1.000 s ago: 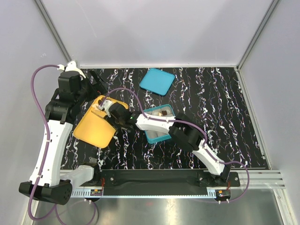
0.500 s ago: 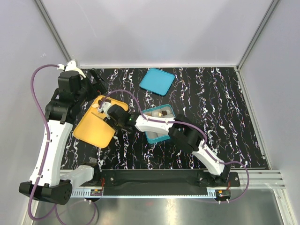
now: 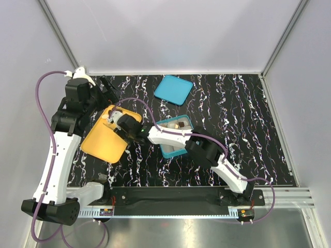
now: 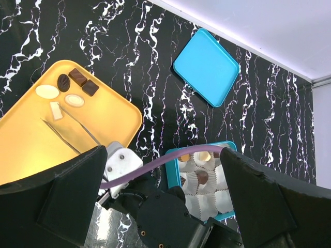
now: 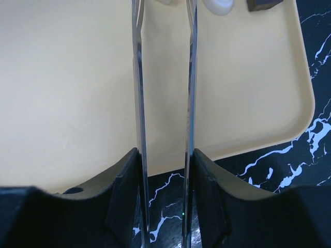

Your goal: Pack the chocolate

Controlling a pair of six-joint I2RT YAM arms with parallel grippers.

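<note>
Several chocolate pieces, dark [image 4: 78, 77] and cream [image 4: 46, 91], lie in the far corner of the yellow tray [image 4: 111, 111]. My right gripper [image 5: 164, 165] is shut on metal tweezers [image 5: 138, 77], whose two arms stand apart. The tips reach a cream piece [image 5: 220, 5] at the top edge of the right wrist view; a dark piece [image 5: 264, 4] lies beside it. In the top view the right gripper [image 3: 120, 122] hangs over the tray [image 3: 103, 142]. My left gripper [image 4: 163, 170] is open and empty, high above the table.
A teal box [image 4: 176, 160] of white paper cups, with a brown piece [image 4: 201, 177] in one of them, stands right of the tray. Its teal lid [image 3: 173, 89] lies at the back. The right arm's purple cable [image 4: 155, 166] crosses over the box.
My right gripper has hardly moved over the tray, keeping the tweezers near the pieces. The left arm has stayed put.
</note>
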